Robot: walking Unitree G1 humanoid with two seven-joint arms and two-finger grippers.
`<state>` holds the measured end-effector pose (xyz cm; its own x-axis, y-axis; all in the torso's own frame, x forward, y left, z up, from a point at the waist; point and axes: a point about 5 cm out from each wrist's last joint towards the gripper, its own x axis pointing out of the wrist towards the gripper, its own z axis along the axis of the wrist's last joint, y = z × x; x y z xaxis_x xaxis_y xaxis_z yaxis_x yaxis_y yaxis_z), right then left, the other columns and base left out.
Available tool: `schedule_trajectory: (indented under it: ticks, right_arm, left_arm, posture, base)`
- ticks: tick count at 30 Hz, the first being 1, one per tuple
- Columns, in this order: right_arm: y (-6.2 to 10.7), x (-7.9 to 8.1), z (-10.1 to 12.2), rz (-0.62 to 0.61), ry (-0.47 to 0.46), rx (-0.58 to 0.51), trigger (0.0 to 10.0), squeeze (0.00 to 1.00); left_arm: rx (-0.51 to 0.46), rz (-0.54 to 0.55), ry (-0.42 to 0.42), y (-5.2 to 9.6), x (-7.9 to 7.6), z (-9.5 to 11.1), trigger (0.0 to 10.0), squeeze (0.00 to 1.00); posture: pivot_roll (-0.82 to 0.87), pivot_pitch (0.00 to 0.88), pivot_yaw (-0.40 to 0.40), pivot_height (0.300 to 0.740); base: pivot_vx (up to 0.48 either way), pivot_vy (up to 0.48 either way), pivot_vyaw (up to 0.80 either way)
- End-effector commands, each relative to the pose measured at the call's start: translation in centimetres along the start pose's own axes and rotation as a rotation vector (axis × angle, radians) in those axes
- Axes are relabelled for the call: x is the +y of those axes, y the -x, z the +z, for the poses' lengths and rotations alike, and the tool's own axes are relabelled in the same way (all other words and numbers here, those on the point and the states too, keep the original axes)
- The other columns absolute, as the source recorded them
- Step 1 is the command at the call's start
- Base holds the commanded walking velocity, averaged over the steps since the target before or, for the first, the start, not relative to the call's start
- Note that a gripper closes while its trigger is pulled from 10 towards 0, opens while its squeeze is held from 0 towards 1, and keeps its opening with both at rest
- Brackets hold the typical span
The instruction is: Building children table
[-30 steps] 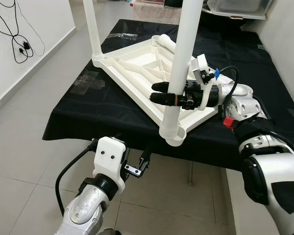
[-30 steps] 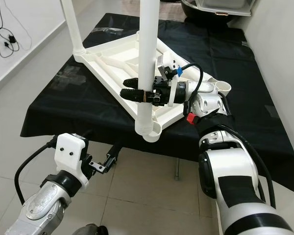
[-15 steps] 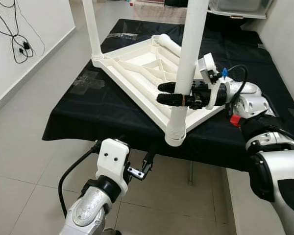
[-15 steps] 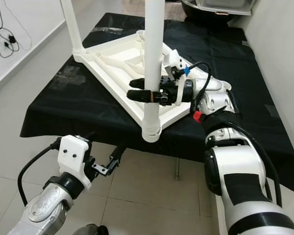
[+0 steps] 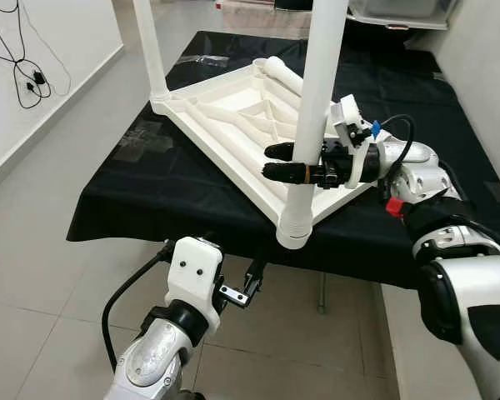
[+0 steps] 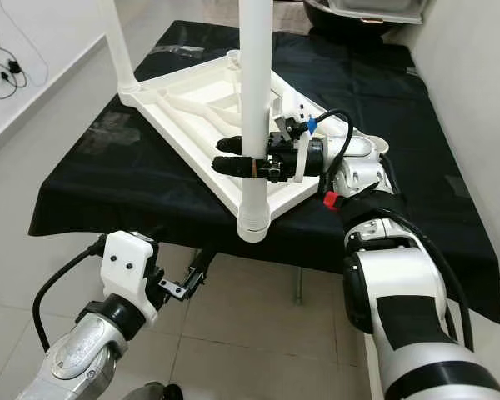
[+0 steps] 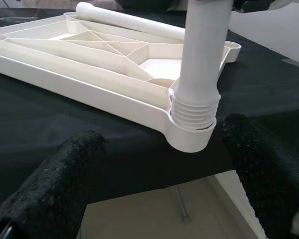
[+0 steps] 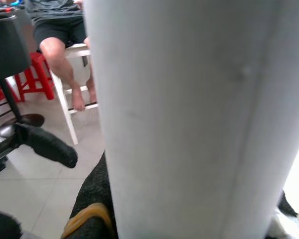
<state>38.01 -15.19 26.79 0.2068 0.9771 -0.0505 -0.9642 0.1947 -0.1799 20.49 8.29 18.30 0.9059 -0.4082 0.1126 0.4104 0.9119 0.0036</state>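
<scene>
The white children's table top (image 5: 225,125) lies upside down on a black-covered table (image 5: 150,183). One white leg (image 5: 150,50) stands upright in its far left corner. A second leg (image 5: 321,75) stands in the near corner socket (image 7: 192,132), which juts past the table's front edge. My right gripper (image 5: 269,161) is shut on this leg a little above the socket, and the leg (image 8: 189,124) sits between its fingers in the right wrist view. A loose leg (image 5: 282,73) lies across the back of the top. My left gripper (image 5: 252,283) hangs open in front of the front edge, facing the socket.
Tiled floor lies to the left and in front. A white wall with dangling cables (image 5: 33,79) is at the left. A pale bin (image 5: 400,12) stands at the table's far end. A seated person (image 8: 60,45) and a red stool (image 8: 32,74) are beyond the leg.
The camera has shifted slightly. My right gripper keeps its hold on the near leg, which has swayed a little right and back. The left gripper stays open.
</scene>
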Motion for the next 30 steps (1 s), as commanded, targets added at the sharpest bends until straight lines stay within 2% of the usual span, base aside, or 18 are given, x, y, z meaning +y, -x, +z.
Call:
schedule_trajectory:
  ticks: [1,4,12,18,30]
  right_arm:
    - [-0.1,0.1,-1.5,-0.043,-0.048,0.001,10.0,0.00]
    - [0.1,0.0,-2.0,-0.094,-0.079,-0.022,10.0,0.00]
    - [0.6,0.3,-3.5,-0.126,-0.106,-0.003,10.0,0.00]
    - [0.7,0.8,-4.2,-0.103,-0.112,0.000,10.0,0.00]
    - [0.3,0.3,-4.8,-0.239,-0.057,0.064,10.0,0.00]
  left_arm:
    - [0.006,0.008,-0.004,0.2,0.0,0.1,10.0,0.00]
    - [0.004,0.011,-0.005,0.1,0.0,0.1,10.0,0.00]
    - [-0.001,0.014,-0.009,0.1,0.1,0.2,10.0,0.00]
    - [-0.006,0.016,-0.012,0.0,0.2,0.4,10.0,0.00]
    - [-0.011,0.013,-0.020,-0.1,0.3,0.5,10.0,0.00]
  posture:
    - [0.15,0.193,-0.041,0.740]
    - [0.15,0.192,-0.044,0.740]
    - [0.15,0.195,-0.042,0.740]
    - [0.15,0.196,-0.038,0.740]
    - [0.15,0.198,-0.034,0.740]
  base:
    - [0.000,0.000,0.00]
    - [0.000,0.000,0.00]
    - [0.000,0.000,0.00]
    - [0.000,0.000,0.00]
    - [0.000,0.000,0.00]
